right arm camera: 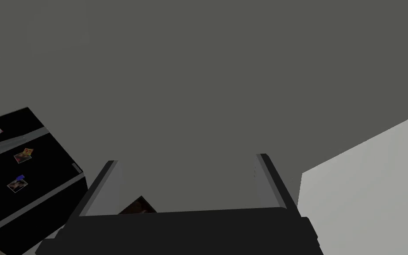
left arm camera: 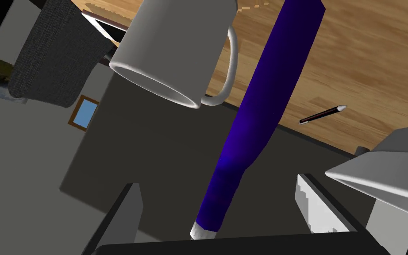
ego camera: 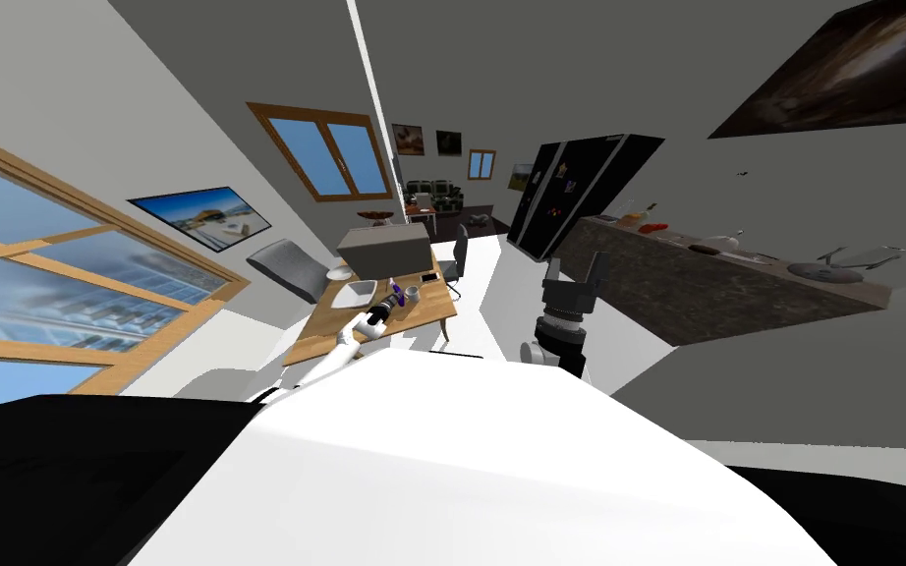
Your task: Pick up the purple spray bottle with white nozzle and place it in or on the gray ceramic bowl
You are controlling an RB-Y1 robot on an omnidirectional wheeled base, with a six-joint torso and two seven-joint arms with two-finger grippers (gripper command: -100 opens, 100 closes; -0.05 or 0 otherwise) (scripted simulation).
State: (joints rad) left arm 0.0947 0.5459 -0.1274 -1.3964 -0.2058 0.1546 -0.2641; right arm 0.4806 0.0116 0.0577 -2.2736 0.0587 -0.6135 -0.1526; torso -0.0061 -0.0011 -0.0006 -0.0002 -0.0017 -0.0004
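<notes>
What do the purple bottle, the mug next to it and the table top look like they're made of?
Purple bottle: smooth, with a soft sheen along its body; probably plastic, though the render leaves it open. Mug: plain light grey, matte, with a thick rim and handle; likely ceramic. Table top: wood, tan with visible grain lines and a satin finish.

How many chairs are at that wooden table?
2: a grey chair on the window side of the table, and a darker chair on the opposite side. Others may be hidden.

White arms [ego camera: 341,350], dark wrists [ego camera: 561,322]; left tool [left arm camera: 218,182] and right tool [right arm camera: 185,157]: grey blades on black boxes.
</notes>
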